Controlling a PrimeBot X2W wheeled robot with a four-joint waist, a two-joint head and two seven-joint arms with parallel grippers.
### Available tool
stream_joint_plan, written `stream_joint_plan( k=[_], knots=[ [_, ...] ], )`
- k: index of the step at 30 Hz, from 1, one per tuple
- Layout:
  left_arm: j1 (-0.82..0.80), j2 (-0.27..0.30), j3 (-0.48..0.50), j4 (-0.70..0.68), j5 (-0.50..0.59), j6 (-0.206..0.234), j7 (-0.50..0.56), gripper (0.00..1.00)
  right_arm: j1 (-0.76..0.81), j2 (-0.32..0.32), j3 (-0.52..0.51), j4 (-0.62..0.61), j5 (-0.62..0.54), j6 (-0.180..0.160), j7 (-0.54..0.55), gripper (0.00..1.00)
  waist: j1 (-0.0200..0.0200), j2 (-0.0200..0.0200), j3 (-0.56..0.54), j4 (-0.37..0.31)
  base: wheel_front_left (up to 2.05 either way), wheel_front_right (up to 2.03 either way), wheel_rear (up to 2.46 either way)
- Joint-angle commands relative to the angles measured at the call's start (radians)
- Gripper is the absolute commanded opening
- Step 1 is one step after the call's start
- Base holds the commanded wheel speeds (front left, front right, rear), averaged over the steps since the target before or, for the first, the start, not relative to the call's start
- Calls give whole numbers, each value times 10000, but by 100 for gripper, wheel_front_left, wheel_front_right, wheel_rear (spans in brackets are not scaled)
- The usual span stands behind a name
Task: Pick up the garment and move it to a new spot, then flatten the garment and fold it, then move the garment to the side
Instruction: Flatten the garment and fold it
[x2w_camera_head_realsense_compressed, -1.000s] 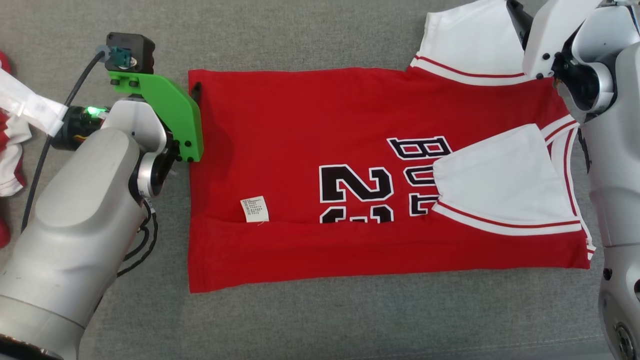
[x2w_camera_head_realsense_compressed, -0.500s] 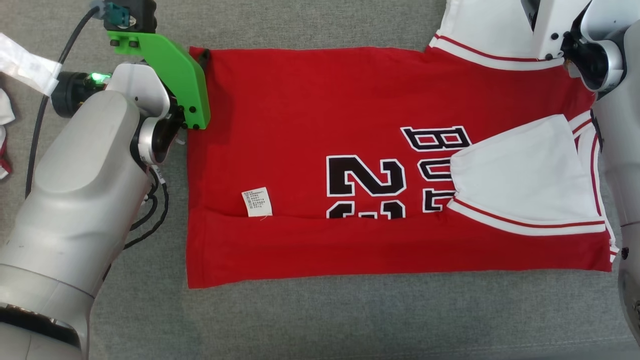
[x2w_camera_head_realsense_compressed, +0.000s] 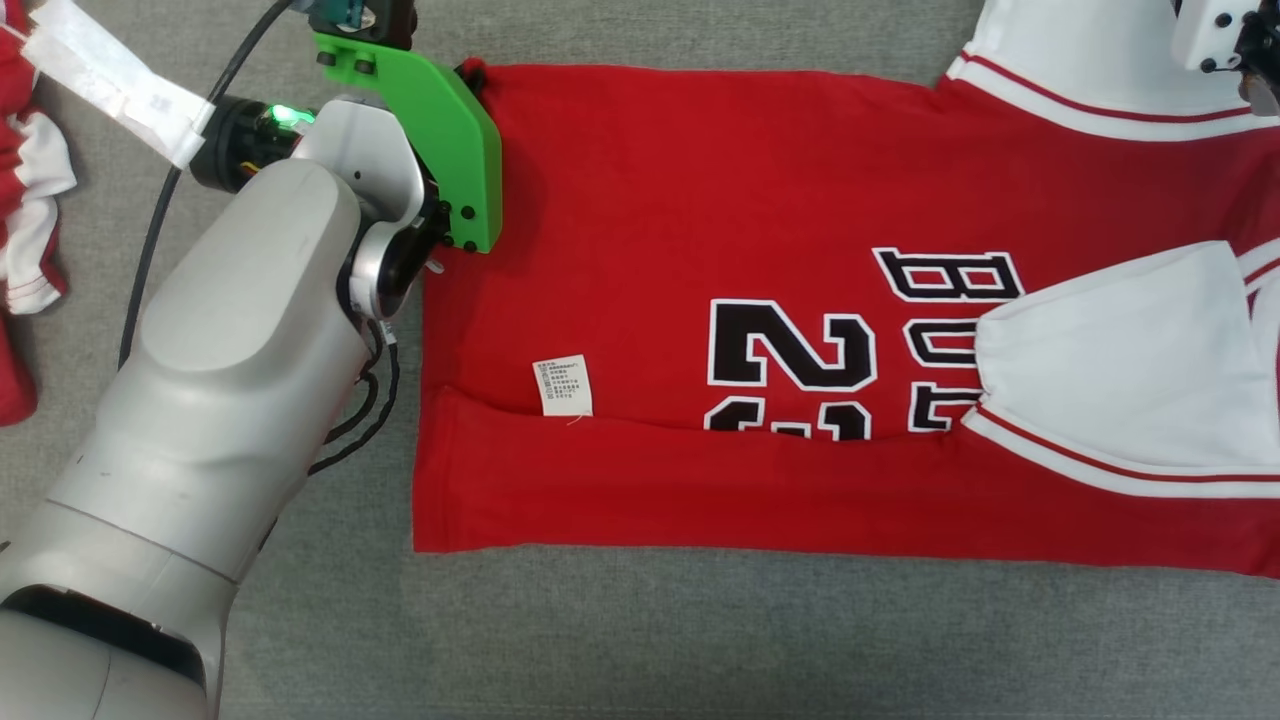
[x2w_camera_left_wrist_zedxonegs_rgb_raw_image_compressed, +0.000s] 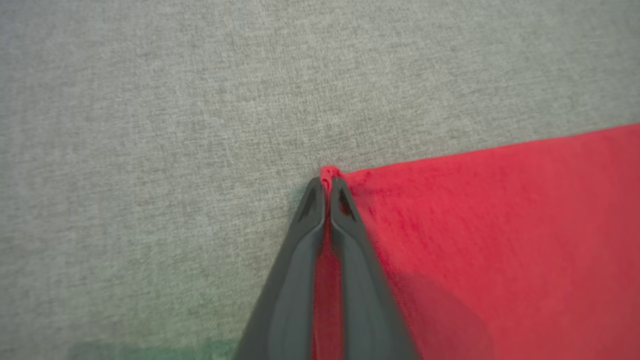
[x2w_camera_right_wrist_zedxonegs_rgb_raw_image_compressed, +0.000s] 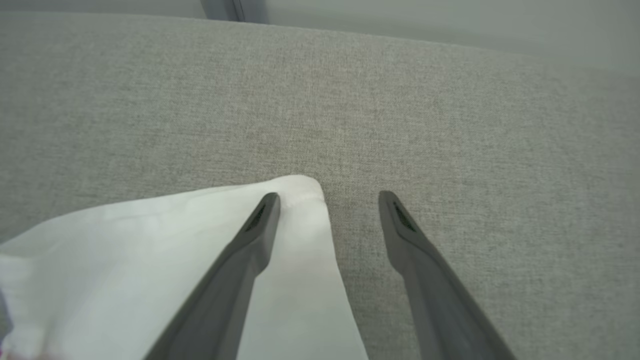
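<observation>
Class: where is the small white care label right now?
In the head view the care label sits on the red jersey, left of the black number 2, just above the folded-up lower strip.

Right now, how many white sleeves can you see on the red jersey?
2. One sleeve lies spread flat at the head view's top right; the other sleeve is folded in over the lettering on the red jersey. Both run off the frame's edge.
</observation>
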Motion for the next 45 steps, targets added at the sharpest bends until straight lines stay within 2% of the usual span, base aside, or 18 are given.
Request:
stream_joint_plan(
  k=[1, 6, 9, 11, 12, 13, 15, 24, 32, 38, 45],
  knots=[
    [285, -375, -339, 128, 54, -17, 85, 0, -133, -26, -4, 112, -116, -15, 164, 100, -1, 0, 311, 325, 0, 0, 0],
    [326, -606, -408, -32, 96, -77, -214, 0, -179, -169, 345, 236, -244, -12, 792, 100, -1, 0, 572, 591, 0, 0, 0],
    [368, -659, -493, -31, 144, -76, -297, 0, 31, -166, 736, 401, -60, 7, 1725, 98, -1, 0, 660, 643, 0, 0, 0],
    [390, -679, -521, -16, 129, -86, -319, 0, 161, -217, 794, 360, 30, 21, 2083, 29, -1, 0, 663, 640, 0, 0, 0],
    [390, -691, -531, -16, 130, -92, -314, 0, 198, -275, 808, 274, 53, 21, 2137, 4, -1, 0, 656, 636, 0, 0, 0],
    [380, -701, -547, -16, 140, -97, -362, 0, 270, -391, 765, 47, 25, 4, 2108, 0, -1, 0, 610, 611, 0, 0, 0],
    [325, -666, -496, -71, 198, -34, -542, 0, 263, -516, 592, -251, -6, -12, 1746, 0, -1, 0, 557, 572, 0, 0, 0],
    [230, -441, -22, -67, 429, 432, -2093, 0, 520, -348, 129, -957, 46, -16, -219, 0, -1, 0, 37, 346, 0, 0, 0],
    [644, -338, 64, 169, 489, 455, -3169, 0, 1264, -302, 357, -1100, 620, -16, -1706, 0, -1, 0, -734, 169, 0, 0, 0],
    [1318, -247, -129, 219, 612, 337, -3752, 0, 2285, -600, 803, -1368, 1363, -16, -2344, 0, -1, 0, -1493, 61, 0, 0, 0],
    [2244, 55, -469, -65, 881, 373, -4340, 0, 4004, -1142, 1207, -2285, 2226, -16, -2594, 0, -1, 0, -2144, -107, 0, 0, 0]
  ],
)
